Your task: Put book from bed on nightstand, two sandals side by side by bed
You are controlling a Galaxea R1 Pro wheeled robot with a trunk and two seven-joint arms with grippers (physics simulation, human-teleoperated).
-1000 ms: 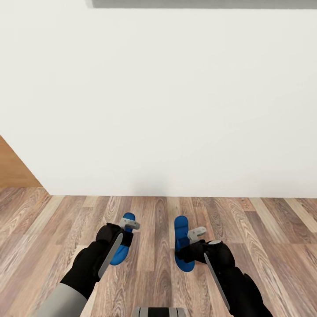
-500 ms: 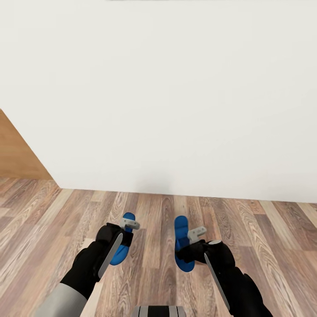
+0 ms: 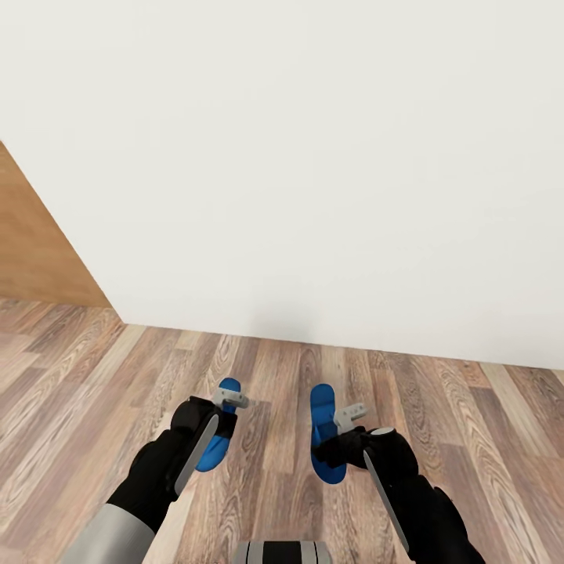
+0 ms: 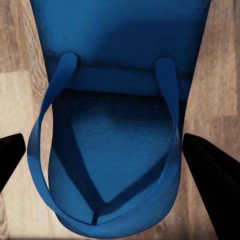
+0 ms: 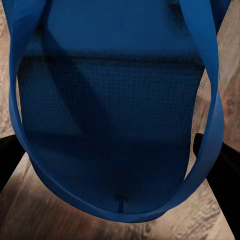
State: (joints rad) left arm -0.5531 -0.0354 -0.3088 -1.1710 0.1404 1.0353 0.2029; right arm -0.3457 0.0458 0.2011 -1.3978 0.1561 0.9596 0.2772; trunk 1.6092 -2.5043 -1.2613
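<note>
Two blue sandals hang above the wood-plank floor [image 3: 94,376] before a white wall [image 3: 313,157]. Left gripper [image 3: 223,403] clasps the left sandal [image 3: 215,446]; right gripper [image 3: 345,419] clasps the right sandal [image 3: 323,439], near each other, apart.

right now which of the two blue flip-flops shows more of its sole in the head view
The bright blue flip-flop at the right tool: nearly its full length shows. The other blue flip-flop, at the left tool, is mostly hidden behind that arm.
</note>
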